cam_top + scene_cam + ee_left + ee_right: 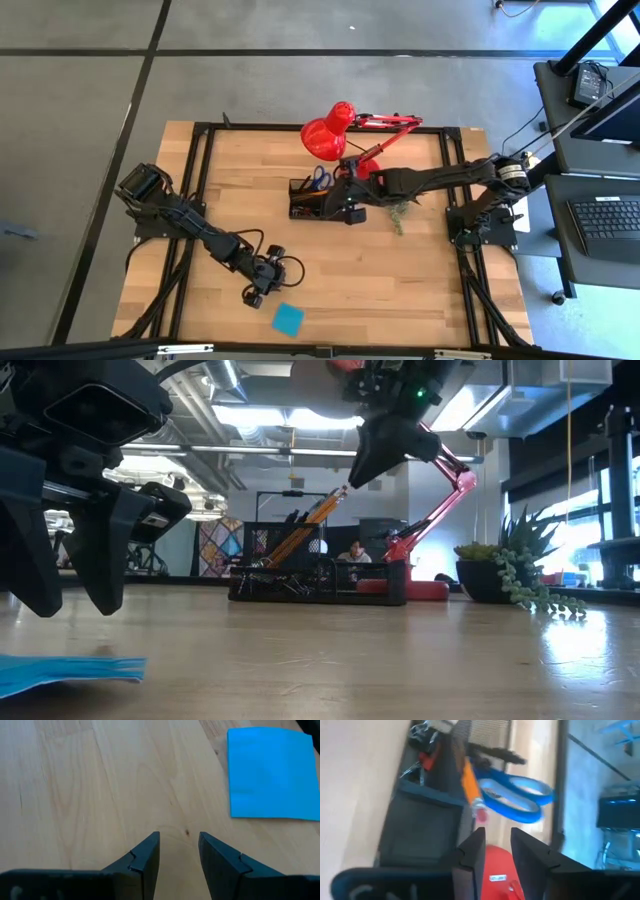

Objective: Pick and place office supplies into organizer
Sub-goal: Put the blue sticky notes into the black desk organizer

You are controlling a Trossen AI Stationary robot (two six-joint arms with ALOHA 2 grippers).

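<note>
My left claw [179,851]: fingers apart, empty, low over bare tabletop [420,270] near front edge. Blue pad [272,772] flat just beside it, not touching. My right claw [496,845]: fingers apart, empty, hanging above organizer [318,200]. Organizer at tabletop middle: blue scissors [517,795] and orange pencil [470,782] upright in compartments, clips [422,735] in low section. Red lamp [335,130] just behind organizer. Plant [515,565] near lamp.

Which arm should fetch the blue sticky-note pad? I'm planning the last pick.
Left. The left tool hangs open just beside the blue sticky-note pad at the table's near edge, and the pad shows in its wrist view. The right tool is far off, open over the organizer.
</note>
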